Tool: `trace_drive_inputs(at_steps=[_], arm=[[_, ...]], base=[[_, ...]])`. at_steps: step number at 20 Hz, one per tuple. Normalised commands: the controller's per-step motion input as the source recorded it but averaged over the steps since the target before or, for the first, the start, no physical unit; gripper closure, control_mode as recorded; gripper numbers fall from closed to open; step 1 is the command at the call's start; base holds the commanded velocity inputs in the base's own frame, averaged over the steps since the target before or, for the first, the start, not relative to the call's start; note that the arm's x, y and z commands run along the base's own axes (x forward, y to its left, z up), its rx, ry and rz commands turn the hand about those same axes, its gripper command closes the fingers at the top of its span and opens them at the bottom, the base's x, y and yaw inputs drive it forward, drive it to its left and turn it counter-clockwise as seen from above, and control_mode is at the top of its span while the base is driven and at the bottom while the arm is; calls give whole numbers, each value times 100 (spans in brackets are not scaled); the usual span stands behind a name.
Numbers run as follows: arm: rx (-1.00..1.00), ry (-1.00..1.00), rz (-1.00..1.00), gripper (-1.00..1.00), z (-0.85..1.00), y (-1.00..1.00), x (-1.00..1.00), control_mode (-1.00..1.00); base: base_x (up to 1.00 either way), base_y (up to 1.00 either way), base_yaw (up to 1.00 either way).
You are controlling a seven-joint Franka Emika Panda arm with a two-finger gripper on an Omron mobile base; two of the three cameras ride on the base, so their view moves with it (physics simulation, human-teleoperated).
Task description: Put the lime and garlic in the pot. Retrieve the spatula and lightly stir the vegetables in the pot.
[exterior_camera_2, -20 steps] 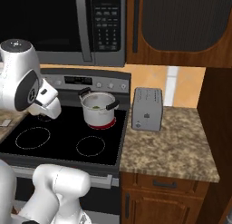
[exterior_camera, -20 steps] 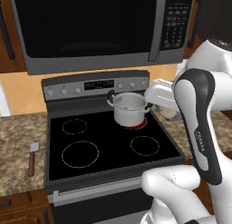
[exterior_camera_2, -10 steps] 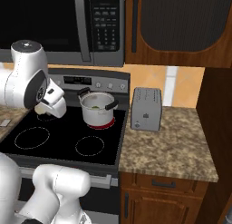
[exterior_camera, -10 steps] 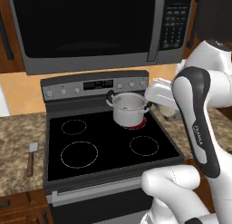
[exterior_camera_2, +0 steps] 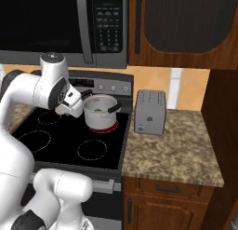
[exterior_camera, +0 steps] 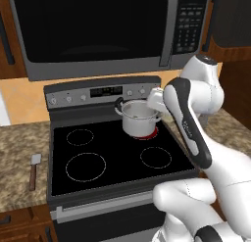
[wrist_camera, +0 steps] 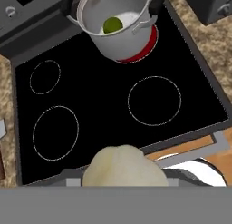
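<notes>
the jaws are closed around the garlic (wrist_camera: 123,168), held above the front of the stove (wrist_camera: 104,105). the lime (wrist_camera: 113,24) already lies inside the pot (exterior_camera: 140,117), which stands on the glowing red back right burner (wrist_camera: 144,50). the spatula (exterior_camera: 34,168) lies on the table (exterior_camera: 19,162) left of the stove.
</notes>
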Motion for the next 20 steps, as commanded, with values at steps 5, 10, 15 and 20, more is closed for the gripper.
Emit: trace_drive_inputs(at_steps=[5,10,15,20], arm=[[-12,2,-3,100,-9,-5,49,-100],[0,1,0,100,-14,7,65,-100],[0,0,0,100,-25,0,79,-100],[-1,0,0,100,-58,0,54,-100]], base=[[0,0,0],[0,0,0],[0,0,0],[0,0,0]])
